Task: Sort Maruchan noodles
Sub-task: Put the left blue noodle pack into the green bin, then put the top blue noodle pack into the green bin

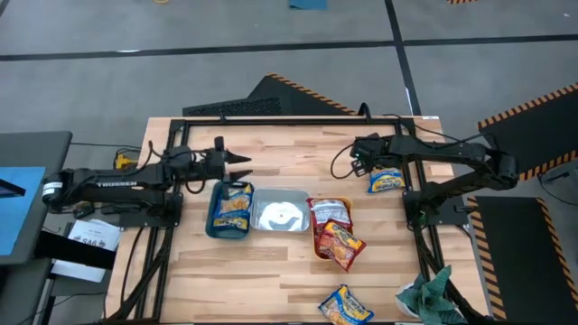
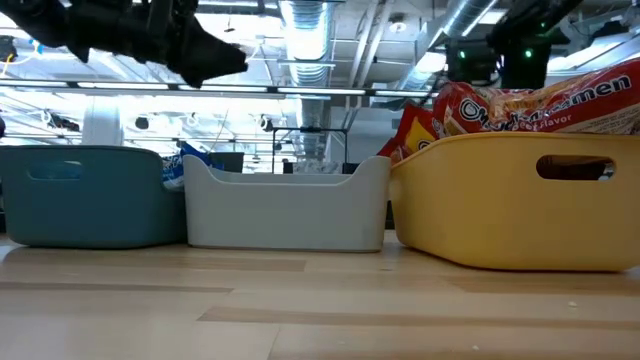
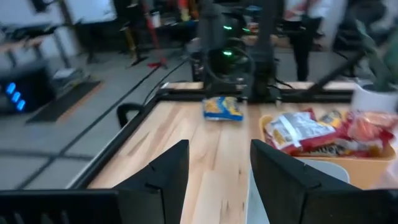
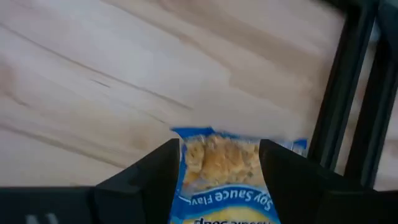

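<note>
One crinkly yellow-and-blue plastic packet [image 4: 224, 165] lies below the right tool's [image 4: 219, 163] spread fingers, ungripped; closing off-centre risks slipping.

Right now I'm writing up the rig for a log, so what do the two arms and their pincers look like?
Both arms are dark, nearly black, built from slim jointed links. The left arm carries white TROSSEN lettering along its link. Black cables loop beside the right arm. Each pincer has two flat, dark, wedge-shaped fingers, and the left pincer tapers to points.

Teal bin [image 1: 217, 226], white bin [image 1: 280, 217], orange bin [image 1: 318, 246]; yellow-blue packet [image 1: 386, 181].
</note>
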Motion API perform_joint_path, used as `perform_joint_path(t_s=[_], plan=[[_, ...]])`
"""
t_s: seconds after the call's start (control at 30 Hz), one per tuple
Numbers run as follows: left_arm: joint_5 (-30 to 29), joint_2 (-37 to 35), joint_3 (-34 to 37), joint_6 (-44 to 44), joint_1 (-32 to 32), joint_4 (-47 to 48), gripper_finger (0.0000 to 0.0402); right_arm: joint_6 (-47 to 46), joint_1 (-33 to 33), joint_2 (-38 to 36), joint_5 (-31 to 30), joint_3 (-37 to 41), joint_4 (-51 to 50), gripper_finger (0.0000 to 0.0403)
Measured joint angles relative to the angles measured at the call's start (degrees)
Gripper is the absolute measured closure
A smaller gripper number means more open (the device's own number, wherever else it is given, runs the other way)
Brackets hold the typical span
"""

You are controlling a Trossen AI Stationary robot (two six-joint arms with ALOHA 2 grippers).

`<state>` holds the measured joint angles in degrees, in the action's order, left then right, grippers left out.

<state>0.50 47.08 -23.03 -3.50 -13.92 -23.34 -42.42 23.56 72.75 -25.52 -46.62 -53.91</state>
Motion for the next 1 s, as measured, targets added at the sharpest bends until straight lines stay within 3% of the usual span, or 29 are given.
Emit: perform_joint_path(t_s=[0.17, 0.43, 0.77, 0.9, 1.0], plan=[[-1.9, -3.4, 0.9, 4.3, -0.4, 5.6, 0.0241, -4.1, 1.1, 0.0, 0.4, 5.6, 1.1, 0.0159], [-1.8, -3.7, 0.9, 5.8, -0.1, 6.4, 0.0241, -7.6, 0.6, 0.0, 3.3, 10.4, 6.3, 0.0159], [-1.9, -3.7, 0.9, 5.9, -0.1, 6.4, 0.0241, -10.1, -0.1, 0.4, 1.1, 15.8, 11.3, 0.0162], [-1.9, -3.7, 0.9, 5.9, -0.1, 6.4, 0.0241, -10.1, -0.1, 0.5, 0.8, 15.9, 11.5, 0.0195], [-1.9, -3.7, 0.9, 5.9, -0.1, 6.4, 0.0241, -10.2, -0.1, 0.5, 0.5, 15.9, 11.2, 0.0255]])
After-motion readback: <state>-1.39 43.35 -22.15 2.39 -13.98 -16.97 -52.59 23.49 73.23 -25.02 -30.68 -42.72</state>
